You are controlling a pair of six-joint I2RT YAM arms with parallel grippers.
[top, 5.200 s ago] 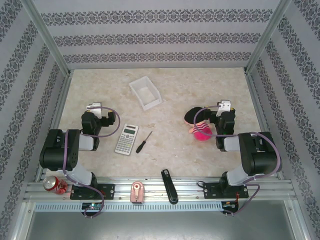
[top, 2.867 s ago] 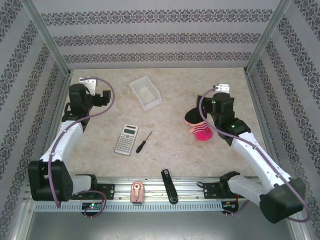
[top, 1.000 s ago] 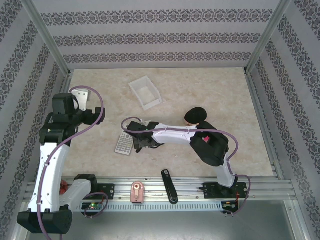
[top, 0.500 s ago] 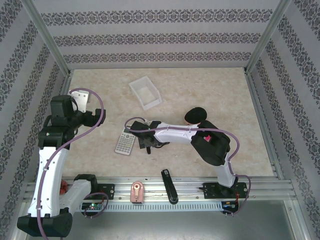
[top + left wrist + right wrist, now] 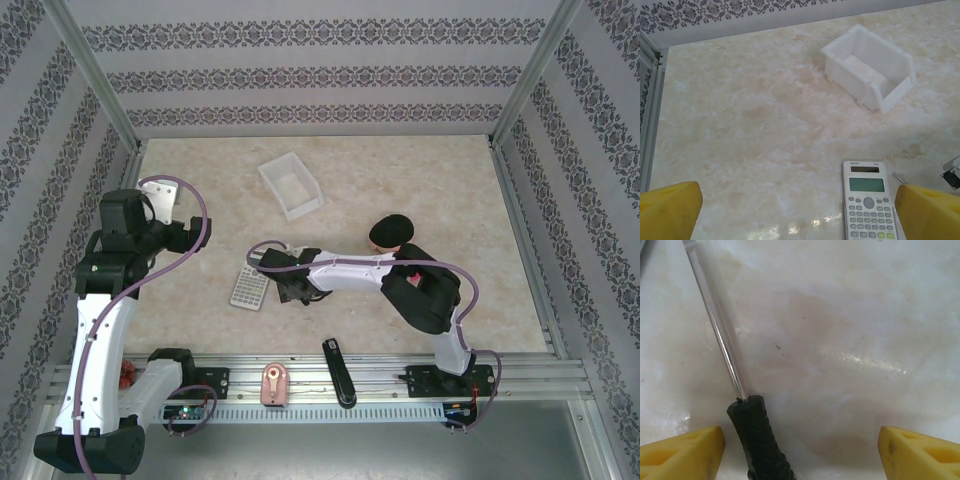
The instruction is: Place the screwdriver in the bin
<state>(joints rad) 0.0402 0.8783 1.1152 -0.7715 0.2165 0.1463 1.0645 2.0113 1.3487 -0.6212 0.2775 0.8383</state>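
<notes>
Top view, right gripper (image 5: 290, 288): down at the table just right of the calculator (image 5: 248, 287), its arm reaching in from the right. The jaw gap cannot be read from here.
Top view, left gripper (image 5: 195, 236): raised, left of the calculator and beyond it.
Top view, bin (image 5: 276, 180): white, beyond the calculator and slightly right, well apart from it.
Top view, change: five seconds ago both arms sat folded and the screwdriver lay bare just right of the calculator. Now the right gripper covers that spot, a touch nearer the calculator than half a second back.
Top view, surroundings: a black stapler-like bar (image 5: 338, 372) and a pink object (image 5: 272, 383) on the rail, nearer than the calculator; a black round object (image 5: 392, 230) well to its right.
Left wrist, left gripper (image 5: 800, 210): yellow pads spread wide, holding nothing.
Left wrist, writing: small print above the display of the calculator (image 5: 868, 200), too small to read.
Left wrist, bin (image 5: 852, 89): beyond the calculator, well apart.
Right wrist, right gripper (image 5: 800, 455): pads spread wide, gripping nothing.
Right wrist, screwdriver (image 5: 754, 427): flat on the table, black handle between the pads, nearer the pad at frame left, shaft pointing away.
</notes>
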